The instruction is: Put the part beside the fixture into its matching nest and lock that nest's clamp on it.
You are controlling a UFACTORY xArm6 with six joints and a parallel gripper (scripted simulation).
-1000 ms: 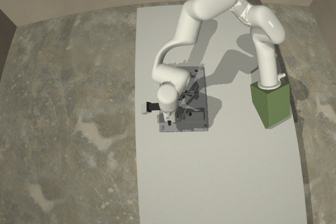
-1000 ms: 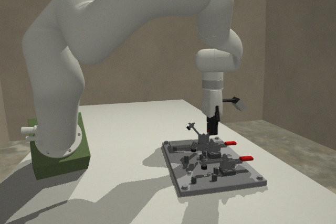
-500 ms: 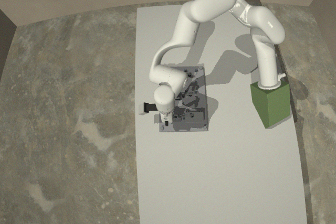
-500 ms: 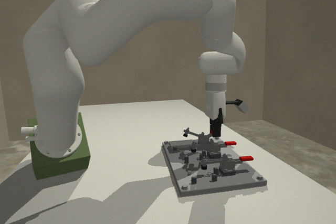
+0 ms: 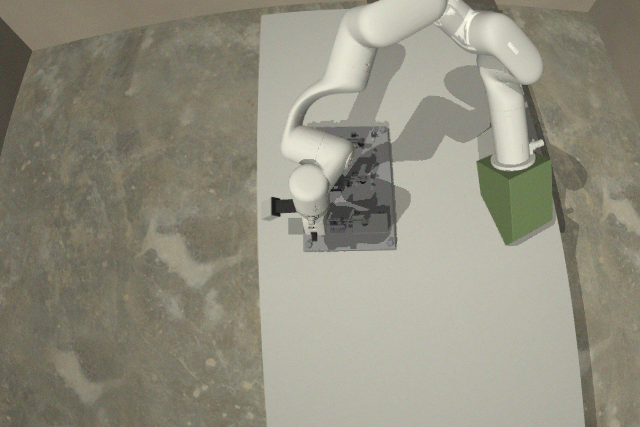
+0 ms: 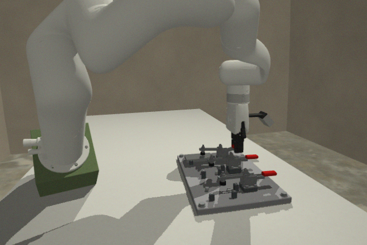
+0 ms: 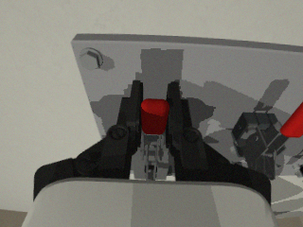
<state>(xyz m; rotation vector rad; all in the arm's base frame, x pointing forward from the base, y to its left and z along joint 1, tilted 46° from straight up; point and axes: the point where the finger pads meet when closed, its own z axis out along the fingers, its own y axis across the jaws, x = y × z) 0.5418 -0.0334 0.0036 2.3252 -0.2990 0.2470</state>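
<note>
My arm (image 6: 148, 14) looks like smooth, glossy white plastic. The fixture plate (image 6: 237, 201) reads as matt grey metal, and my black fingers pinch a smooth red handle tip (image 7: 154, 114).
</note>
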